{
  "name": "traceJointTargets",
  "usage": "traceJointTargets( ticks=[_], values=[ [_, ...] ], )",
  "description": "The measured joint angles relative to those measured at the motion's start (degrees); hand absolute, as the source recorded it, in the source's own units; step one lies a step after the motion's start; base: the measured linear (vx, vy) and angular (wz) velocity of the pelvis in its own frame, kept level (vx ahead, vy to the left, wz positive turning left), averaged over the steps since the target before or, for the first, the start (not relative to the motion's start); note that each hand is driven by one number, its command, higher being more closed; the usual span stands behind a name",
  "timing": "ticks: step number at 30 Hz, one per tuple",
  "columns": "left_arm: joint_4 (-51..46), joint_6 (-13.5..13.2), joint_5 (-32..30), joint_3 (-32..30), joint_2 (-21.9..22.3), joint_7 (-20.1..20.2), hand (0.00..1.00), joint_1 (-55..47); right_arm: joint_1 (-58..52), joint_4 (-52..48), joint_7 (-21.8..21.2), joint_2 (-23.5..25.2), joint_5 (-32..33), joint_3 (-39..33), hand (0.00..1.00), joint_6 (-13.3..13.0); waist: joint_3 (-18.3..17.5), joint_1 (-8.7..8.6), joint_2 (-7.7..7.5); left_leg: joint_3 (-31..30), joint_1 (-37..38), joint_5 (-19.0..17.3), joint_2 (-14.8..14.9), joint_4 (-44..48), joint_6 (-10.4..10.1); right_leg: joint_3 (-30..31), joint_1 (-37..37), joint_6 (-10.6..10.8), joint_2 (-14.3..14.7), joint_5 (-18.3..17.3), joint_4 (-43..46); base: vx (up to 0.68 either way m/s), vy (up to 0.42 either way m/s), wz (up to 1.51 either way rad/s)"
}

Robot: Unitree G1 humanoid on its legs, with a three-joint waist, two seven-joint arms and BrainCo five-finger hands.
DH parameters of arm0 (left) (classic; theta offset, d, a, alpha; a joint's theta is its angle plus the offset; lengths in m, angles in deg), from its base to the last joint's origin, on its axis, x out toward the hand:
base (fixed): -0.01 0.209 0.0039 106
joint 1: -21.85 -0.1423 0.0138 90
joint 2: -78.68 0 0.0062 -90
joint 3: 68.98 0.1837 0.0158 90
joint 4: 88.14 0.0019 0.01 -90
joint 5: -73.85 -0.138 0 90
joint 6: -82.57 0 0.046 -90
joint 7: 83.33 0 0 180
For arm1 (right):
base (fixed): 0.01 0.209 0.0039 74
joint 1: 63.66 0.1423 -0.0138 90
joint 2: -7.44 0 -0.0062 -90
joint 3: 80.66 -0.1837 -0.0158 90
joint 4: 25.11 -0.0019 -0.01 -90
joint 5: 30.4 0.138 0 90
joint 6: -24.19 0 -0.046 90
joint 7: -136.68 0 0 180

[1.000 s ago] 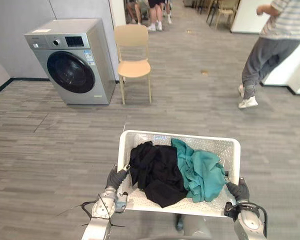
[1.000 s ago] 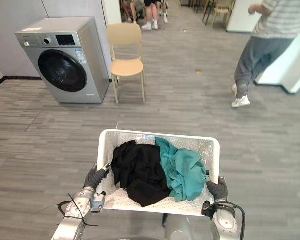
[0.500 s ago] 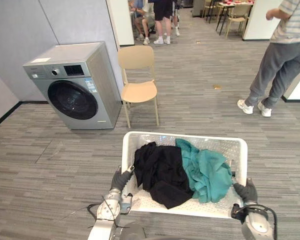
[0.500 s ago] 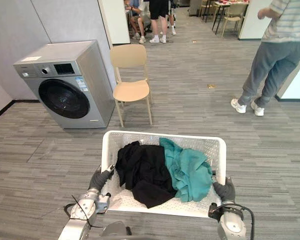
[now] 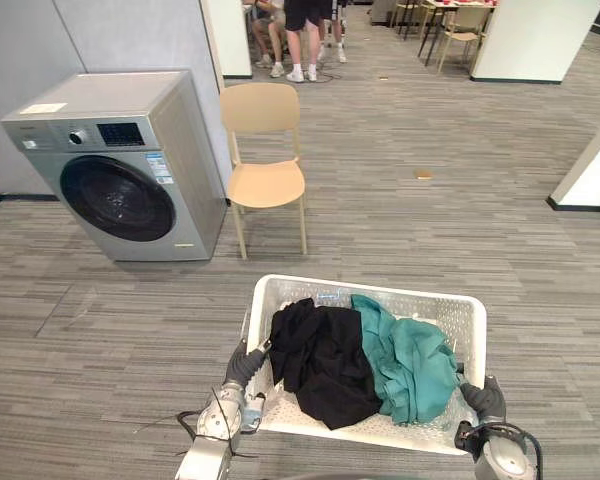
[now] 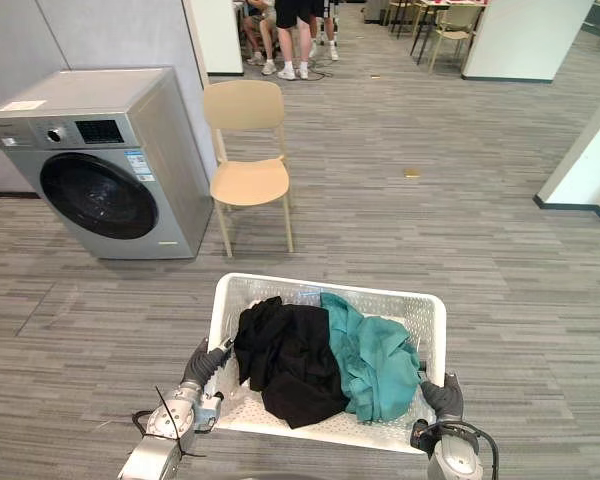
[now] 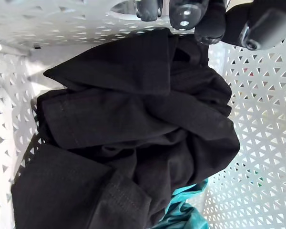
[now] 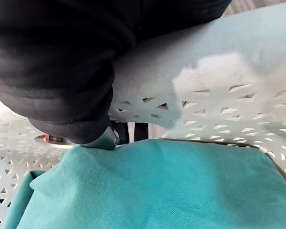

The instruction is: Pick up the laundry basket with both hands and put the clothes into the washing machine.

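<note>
A white perforated laundry basket [image 5: 380, 290] hangs in front of me, above the floor. It holds a black garment [image 5: 320, 360] on its left side and a teal garment [image 5: 410, 365] on its right. My left hand [image 5: 242, 366] is curled over the basket's left rim, its fingers [image 7: 181, 9] hooked inside above the black garment [image 7: 133, 129]. On the right rim my right hand [image 5: 483, 398] grips too, pressed against the white rim [image 8: 205, 62] above the teal garment [image 8: 157, 186]. The silver washing machine [image 5: 110, 165] stands at the far left, its round door closed.
A tan chair [image 5: 265, 180] stands just right of the washing machine. Several people's legs [image 5: 300, 30] show at the far end of the room. A white wall corner [image 5: 590, 165] juts in at the right. Grey plank floor lies between the basket and the machine.
The camera has shifted, so the room sits differently in view. The person walking at the right has gone out of view. Both hands keep their hold on the basket.
</note>
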Motion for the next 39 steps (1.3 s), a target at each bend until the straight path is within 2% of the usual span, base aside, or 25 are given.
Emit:
traceJointTargets(
  ticks=[3,7,8,9,10,11,12,14,17,19,21,23,24,25,26,27,29,30,31,33,34,36,37,38,39],
  values=[
    [3.74,0.27,1.96,0.15,-1.38,-0.01,1.0,3.17,3.04,4.69,-0.17,0.87,0.02,-0.05,1.0,-0.11,0.27,-0.14,-1.18,-1.15,-6.02,-1.41,0.14,4.75,0.57,-0.91,-1.9,0.19,-0.38,1.49,-1.84,0.04,0.016,0.14],
    [3.67,0.17,4.6,0.28,-1.23,-0.06,1.0,3.55,6.11,7.17,-0.85,-0.56,0.01,-0.07,1.0,-0.89,0.82,0.44,-0.95,-5.32,-14.11,-6.6,0.2,14.67,1.85,-5.69,-3.6,1.42,-1.66,1.48,0.31,0.02,0.045,0.57],
    [3.59,0.17,4.87,0.21,-0.67,-0.18,1.0,3.62,6.8,7.37,-0.88,-1.19,0.01,-0.11,1.0,-1.01,1.83,0.45,0.04,-8.15,-15.08,-8.37,-0.37,16.55,2.25,-7.79,-5.06,3.09,-2.58,0.32,7.07,-0.03,0.136,1.18],
    [3.11,0.16,4.98,0.2,-0.53,-0.27,1.0,3.72,7.03,6.91,-0.98,-1.61,0.01,-0.13,1.0,-1.19,2.96,0.39,1.14,-11.05,-14.88,-9.08,-1.36,17.19,2.74,-9.39,-9.3,2.56,-4.18,0.3,19.74,-0.04,0.133,1.26],
    [2.75,0.17,5.01,0.11,-0.81,-0.27,1.0,3.71,6.74,6.5,-0.99,-1.52,0.03,-0.16,1.0,-1.36,3.21,0.32,0.94,-12.51,-14.19,-9.22,-2.35,16.85,2.96,-9.97,-11.88,0.0,-5.55,1.13,26.33,0.05,0.172,1.31],
    [2.47,0.18,5.4,-0.52,-1.12,-0.33,1.0,3.64,6.9,6.49,-0.99,-1.0,0.13,0.0,1.0,-1.69,4.09,0.2,0.54,-14.29,-12.02,-9.31,-3.85,15.55,3.19,-9.07,-16.18,-5.68,-7.67,5.24,36.88,0.11,0.112,1.04],
    [2.14,0.18,5.45,-1.34,-1.53,-0.42,1.0,3.25,7.22,6.49,-1.0,-0.64,0.1,0.6,1.0,-1.65,4.69,0.56,0.71,-15.22,-10.33,-9.47,-4.15,14.59,4.33,-7.15,-18.05,-6.33,-7.56,6.45,42.23,0.21,0.141,1.03],
    [0.38,0.21,5.52,-2.43,-2.9,-0.7,1.0,2.64,7.88,6.05,-1.0,0.5,0.02,1.65,1.0,-1.61,5.24,0.89,0.48,-16.34,-8.34,-10.33,-4.05,13.97,6.82,-7.59,-21.8,-4.13,-5.49,1.99,47.59,0.21,0.084,0.58],
    [-2.76,-0.12,6.14,-3.33,-4.65,-0.68,1.0,3.06,8.6,3.05,-0.97,1.86,-0.05,1.36,1.0,-1.89,5.75,0.25,0.89,-17.54,-6.36,-10.4,-4.12,11.45,6.87,-13.34,-25.86,-2.63,-1.48,-0.85,29.35,0.25,-0.006,0.37],
    [-3.27,-0.14,6.19,-3.17,-4.45,-0.32,1.0,3.08,8.83,2.86,-0.96,2.24,-0.05,0.74,1.0,-1.78,6.18,0.22,-0.62,-17.48,-1.66,-10.9,-4.72,7.3,6.28,-15.61,-24.56,-2.75,1.71,6.04,6.21,0.38,-0.067,0.16],
    [-3.16,0.17,6.16,-3.04,-4.26,-0.03,1.0,2.91,7.52,2.01,-0.9,2.23,-0.05,0.81,1.0,-1.61,6.05,-0.04,-0.96,-18.32,0.28,-13.57,-4.71,7.48,5.46,-13.52,-24.71,-4.49,3.01,8.43,2.76,0.43,-0.128,0.38],
    [-3.38,0.38,6.07,-3.03,-3.21,0.29,1.0,0.87,4.3,0.02,-0.9,1.71,-0.04,1.12,1.0,-1.42,4.56,-1.82,1.63,-19.94,3.62,-18.01,-1.52,11.01,4.64,-15.17,-23.21,-8.67,5.36,5.78,9.06,0.83,-0.235,0.72],
    [-3.67,0.39,6.01,-3.24,-2.1,0.49,1.0,0.28,3.11,-1.42,-0.9,1.36,-0.04,1.63,1.0,-1.47,4.33,-3.19,2.86,-19.14,-1.8,-21.46,0.47,26.45,3.07,-16.61,-21.55,-9.69,6.61,6.84,11.0,0.72,-0.196,0.47],
    [-3.73,0.45,5.98,-3.37,-1.64,0.48,1.0,-0.03,2.89,-1.53,-0.9,1.07,-0.04,1.67,1.0,-1.32,4.27,-2.91,3.43,-18.88,-5.13,-20.89,1.84,35.3,2.52,-16.9,-20.2,-10.2,7.86,5.36,11.15,0.69,-0.229,0.07],
    [-4.46,0.41,6.05,-4.18,-0.71,0.55,1.0,-2.04,1.79,-3.74,-0.93,-0.72,-0.04,2.59,1.0,-0.65,4.35,-1.47,5.32,-19.36,-11.91,-11.31,5.44,55.7,-0.25,-16.34,-15.3,-13.05,11.88,3.87,9.73,0.71,-0.208,-0.53],
    [-4.66,0.32,6.08,-4.93,0.53,1.03,1.0,-2.8,1.16,-5.09,-0.94,-1.56,-0.04,3.43,1.0,-0.46,4.72,-0.21,6.41,-20.29,-15.65,-7.29,6.88,65.98,-1.48,-15.52,-11.65,-15.5,14.0,2.99,8.86,0.72,-0.165,-0.65],
    [-5.48,0.1,6.01,-5.54,1.44,1.5,1.0,-4.15,1.36,-5.09,-0.96,-1.64,-0.04,3.4,1.0,-0.43,5.23,1.09,6.21,-20.34,-21.3,-7.35,7.11,79.84,-1.6,-12.92,-3.45,-16.97,15.78,1.99,4.99,0.71,-0.095,-0.6],
    [-5.53,0.02,6.01,-5.72,1.34,1.87,1.0,-4.18,1.38,-5.12,-0.98,-1.63,-0.04,3.55,1.0,-0.5,5.55,2.35,5.16,-17.79,-24.46,-8.51,7.28,80.77,0.2,-10.95,1.11,-16.97,15.37,1.99,2.02,0.67,-0.079,-0.6],
    [-5.56,-0.08,6.01,-5.85,1.38,1.98,1.0,-4.17,1.65,-5.15,-0.98,-1.64,-0.04,3.57,1.0,-0.52,5.71,2.63,4.86,-16.57,-26.12,-9.19,7.61,79.34,1.25,-10.17,3.09,-16.96,15.07,1.99,0.77,0.62,-0.043,-0.56],
    [-5.48,-0.3,6.03,-6.05,1.41,2.18,1.0,-3.66,2.9,-4.73,-0.97,-1.92,-0.04,3.52,1.0,-0.47,6.48,3.68,3.62,-11.98,-29.67,-10.5,7.57,62.04,3.26,-7.96,7.87,-16.95,13.23,1.98,-2.12,0.59,0.053,-0.49],
    [-5.44,-0.41,6.05,-6.05,1.46,2.18,1.0,-3.6,3.72,-4.14,-0.98,-2.2,-0.04,3.53,1.0,-0.47,6.49,3.76,3.5,-11.67,-29.14,-10.03,6.11,48.48,2.57,-7.14,9.24,-16.75,12.03,1.87,-2.66,0.7,0.187,-0.56],
    [-5.34,-1.03,6.08,-5.92,1.96,2.07,1.0,-4.0,5.21,-2.58,-0.99,-3.55,-0.02,4.2,1.0,-0.9,5.77,4.45,4.68,-15.55,-25.34,-3.67,2.83,17.69,-2.35,-3.6,11.67,-12.18,10.52,-1.14,-2.81,0.63,0.263,-0.82],
    [-4.81,-1.01,6.08,-5.35,2.37,1.67,1.0,-4.1,5.36,-1.76,-0.98,-4.46,0.0,4.12,1.0,-0.88,4.33,5.26,7.09,-18.17,-25.18,-2.28,3.46,13.56,-2.17,-0.83,13.66,-10.24,11.29,-4.14,-2.92,0.46,0.312,-0.96],
    [-4.13,-1.01,6.07,-5.56,2.29,1.37,1.0,-3.93,5.92,-0.78,-0.96,-4.06,0.0,4.01,1.0,-0.85,4.01,5.55,7.03,-18.83,-25.17,3.57,2.66,16.02,-1.13,0.22,15.07,-9.41,10.47,-6.61,-2.62,0.56,0.383,-0.86],
    [-2.2,-0.88,6.07,-6.29,1.44,0.76,1.0,-3.23,7.56,1.95,-0.93,-2.56,-0.12,4.92,1.0,-0.47,3.56,5.23,3.92,-17.41,-25.45,2.3,0.36,20.99,1.45,1.01,16.18,-8.19,6.83,-8.06,-1.38,0.53,0.328,-0.53]
  ],
)
